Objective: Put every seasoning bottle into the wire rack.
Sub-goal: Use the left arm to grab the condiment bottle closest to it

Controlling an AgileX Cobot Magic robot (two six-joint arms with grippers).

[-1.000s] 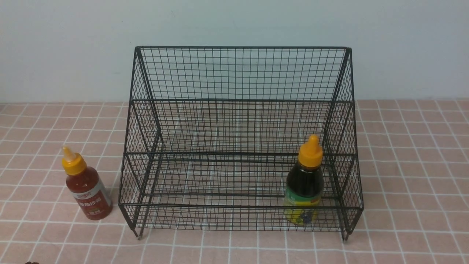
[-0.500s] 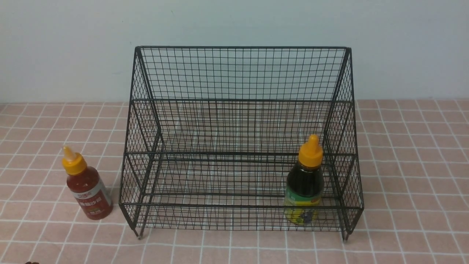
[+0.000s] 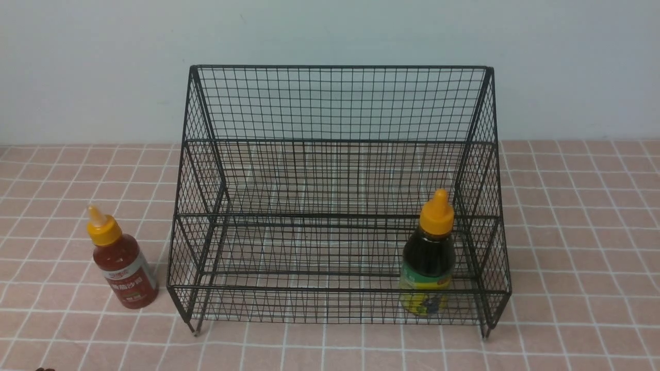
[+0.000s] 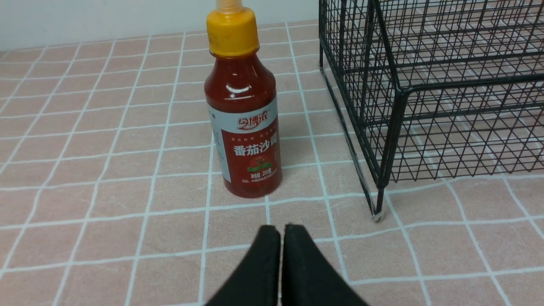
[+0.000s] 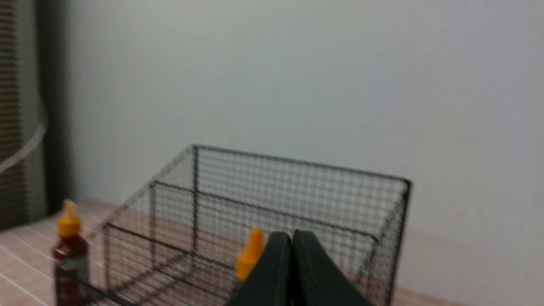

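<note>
The wire rack (image 3: 337, 196) stood on the tiled bench (image 3: 577, 232); the dark-sauce bottle (image 3: 429, 257) sat inside its lower tier, the red-sauce bottle (image 3: 121, 263) just outside its left side.

Colours on the pink checked bench (image 3: 577, 232)

The bench is pale pink with a grid of thin white lines, and the wall (image 3: 93, 67) is pale grey-white. The wire rack (image 3: 335, 216) is black mesh in small squares. The slim bottle (image 3: 122, 268) is red with a white and red label. The round bottle (image 3: 429, 257) is dark, nearly black, with a green and yellow label. Both are capped in orange-yellow. The left tool (image 4: 281, 231) and the right tool (image 5: 292, 238) are plain black.
</note>
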